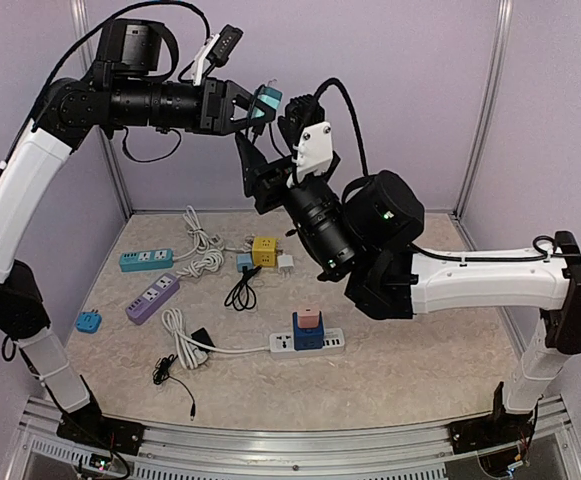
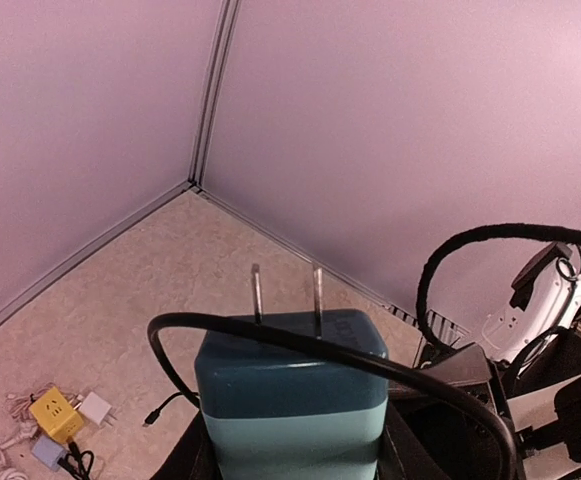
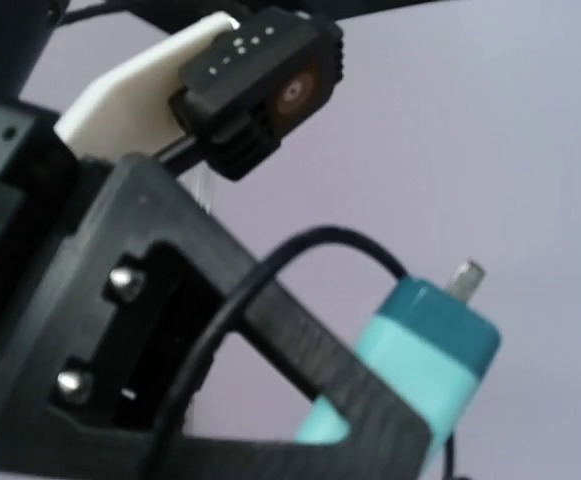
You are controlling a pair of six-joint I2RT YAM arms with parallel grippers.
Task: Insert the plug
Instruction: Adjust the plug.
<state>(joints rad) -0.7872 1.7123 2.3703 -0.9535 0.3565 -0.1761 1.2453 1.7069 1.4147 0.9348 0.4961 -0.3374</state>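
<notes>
Your left claw [image 1: 253,106] is clamped on the teal plug [image 1: 268,98]. It's held high in the air over the middle of the table [image 1: 420,375], well clear of the back wall. The plug's long axis runs across the claw, steeply upright. Its two prongs [image 2: 316,290] point mostly upward. In the left wrist view the claw grips the plug's lower body, and a black cable [image 2: 270,340] loops across its front face.

Your right claw [image 1: 260,165] sits just below the plug, aimed up at it. Its jaws are open, but I can't tell exactly how wide.

A white power strip [image 1: 280,344] lies toward the table's near edge, carrying a blue block [image 1: 301,336] and a pink block [image 1: 310,317], well apart from the plug.
</notes>
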